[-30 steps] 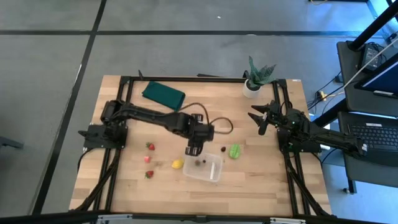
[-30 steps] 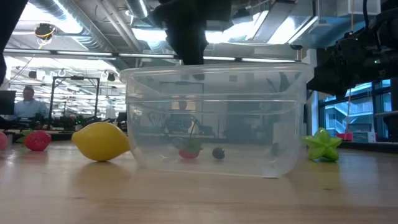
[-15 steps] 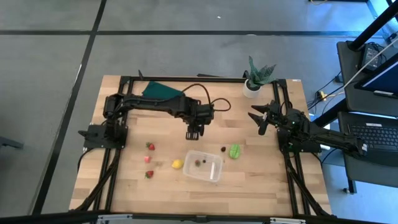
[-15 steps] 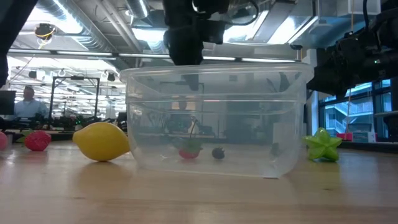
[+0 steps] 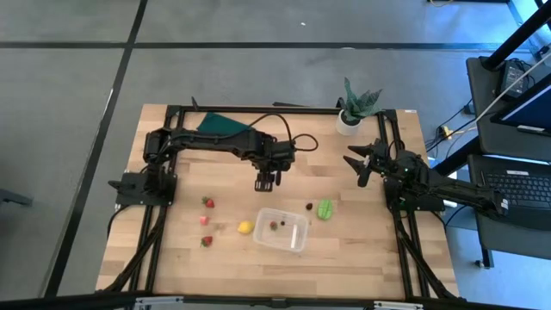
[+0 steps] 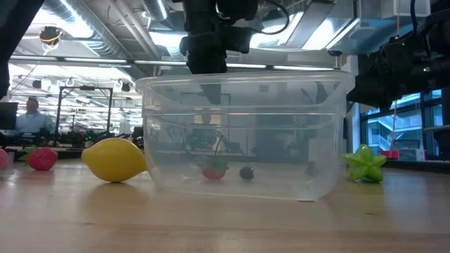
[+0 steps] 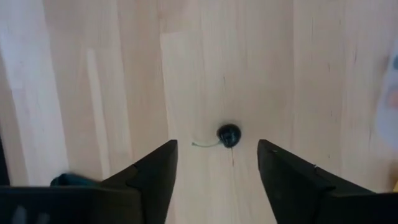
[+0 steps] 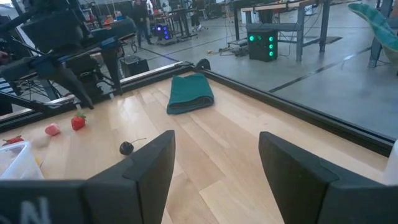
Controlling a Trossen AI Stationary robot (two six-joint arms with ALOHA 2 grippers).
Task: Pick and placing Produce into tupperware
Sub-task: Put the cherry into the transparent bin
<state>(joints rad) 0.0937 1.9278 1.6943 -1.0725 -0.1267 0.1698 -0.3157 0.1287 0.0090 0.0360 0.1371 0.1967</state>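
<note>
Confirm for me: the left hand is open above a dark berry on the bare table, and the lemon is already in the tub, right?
Not quite. The lemon is not in the tub; it lies on the table beside it, as the high and low views show. The rest holds: the left hand is open above a dark berry on bare wood.

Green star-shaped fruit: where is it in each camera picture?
High view: green fruit lies on the table, just right of the clear tub.
Low view: at the right, beside the tub's right wall.
Left wrist view: not in it.
Right wrist view: not in it.
Shared landmark: the clear tub.
</note>
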